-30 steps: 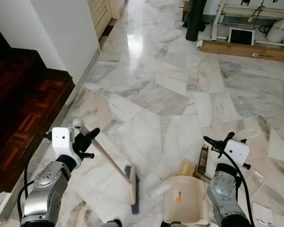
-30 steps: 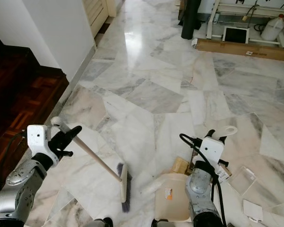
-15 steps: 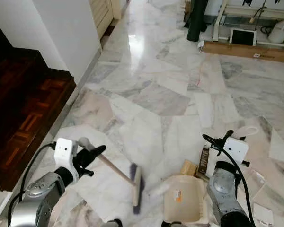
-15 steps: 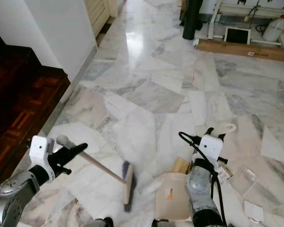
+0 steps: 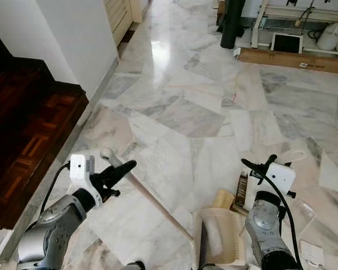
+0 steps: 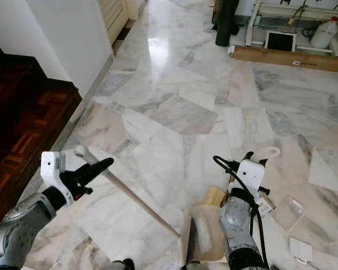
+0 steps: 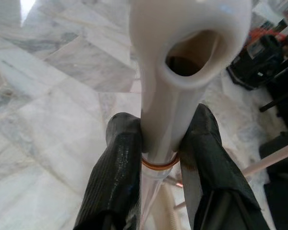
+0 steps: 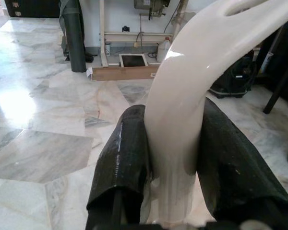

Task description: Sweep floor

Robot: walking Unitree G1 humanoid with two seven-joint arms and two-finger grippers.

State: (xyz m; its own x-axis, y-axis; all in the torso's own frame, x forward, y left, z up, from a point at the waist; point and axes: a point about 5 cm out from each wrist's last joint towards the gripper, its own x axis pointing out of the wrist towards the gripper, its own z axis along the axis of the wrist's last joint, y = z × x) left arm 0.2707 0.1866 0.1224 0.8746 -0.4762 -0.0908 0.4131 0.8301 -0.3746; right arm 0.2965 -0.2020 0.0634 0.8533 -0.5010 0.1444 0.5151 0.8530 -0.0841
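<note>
Grippers clamped: left gripper (image 7: 158, 158) on smooth broom handle (image 5: 152, 197), right gripper (image 8: 175, 163) on glossy curved dustpan handle (image 8: 192, 96).

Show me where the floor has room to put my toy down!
The big open marble stretch runs ahead of the dustpan, between the white wall on the left and the cardboard box far ahead. It is crowded low down, around the broom, the dustpan and the scraps beside the right gripper.
</note>
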